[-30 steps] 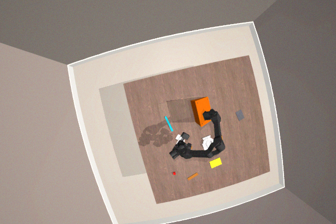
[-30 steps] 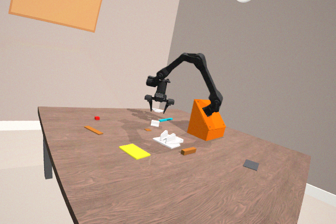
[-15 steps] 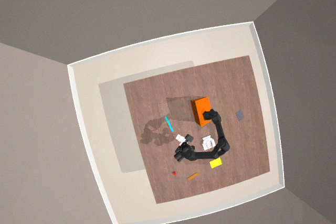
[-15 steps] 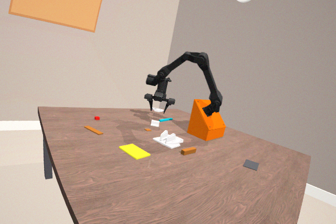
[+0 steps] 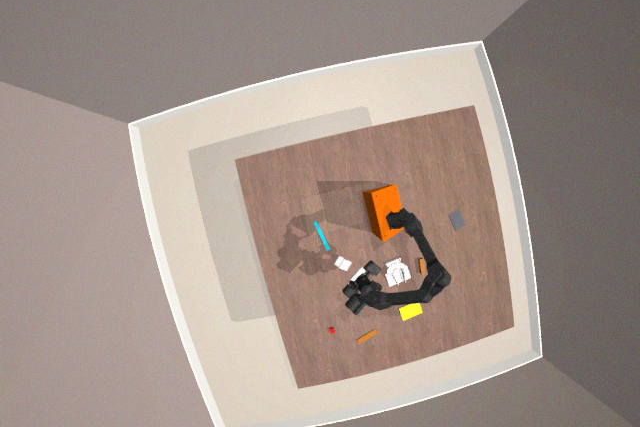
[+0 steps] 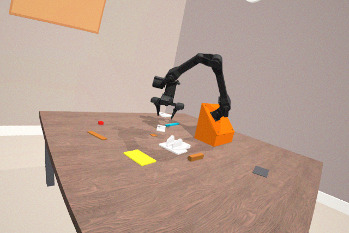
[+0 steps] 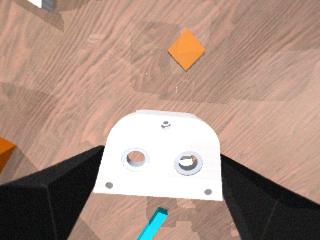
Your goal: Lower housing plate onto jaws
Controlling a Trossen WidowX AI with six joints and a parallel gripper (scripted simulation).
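Top view: the white housing plate is held by the gripper, and the white base unit lies near it at about 3 o'clock. At 10 o'clock from the gripper a small white block is seen on the worktop. In the exterior view the plate is carried above the worktop, and the base unit is placed toward 5 o'clock, its two jaws standing up; neither is covered yet. If the plate were brought across too low, those jaws could be struck and knocked off their pins. In the wrist view the plate is gripped by its side edges at 9 and 3 o'clock, with a cyan bar below at 6 o'clock. As only the edges are pinched, the plate might be tipped by uneven contact, so that one stub is entered and the other missed. A small error of turn could leave both holes beside their stubs, and an uneven release could lift one side.
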